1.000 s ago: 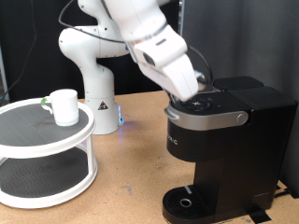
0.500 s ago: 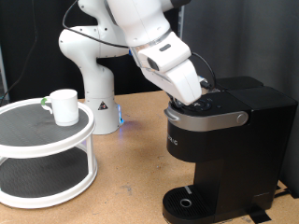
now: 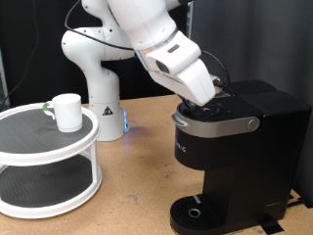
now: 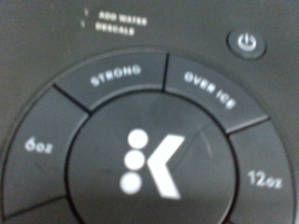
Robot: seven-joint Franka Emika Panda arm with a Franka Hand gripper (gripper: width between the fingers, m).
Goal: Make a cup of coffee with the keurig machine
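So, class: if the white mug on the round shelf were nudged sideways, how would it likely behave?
The mug looks rigid and probably breakable. Its squat, upright shape suggests sliding rather than tipping. It stands near the top tier's right edge, so a push could possibly send it off.

Black machine, white cup, white arm

The keurig machine (image 3: 235, 147) is matte black with grey-silver trim and white lettering on its round button panel (image 4: 149, 140); the cup (image 3: 67, 112) is white with a green patch on its handle, standing on a white two-tier stand (image 3: 49, 162) over a tan-brown desk (image 3: 137, 176).

Robotics lab: bench-mounted arm (image 3: 147, 44), wooden tabletop (image 3: 137, 166), black backdrop curtain (image 3: 29, 39).
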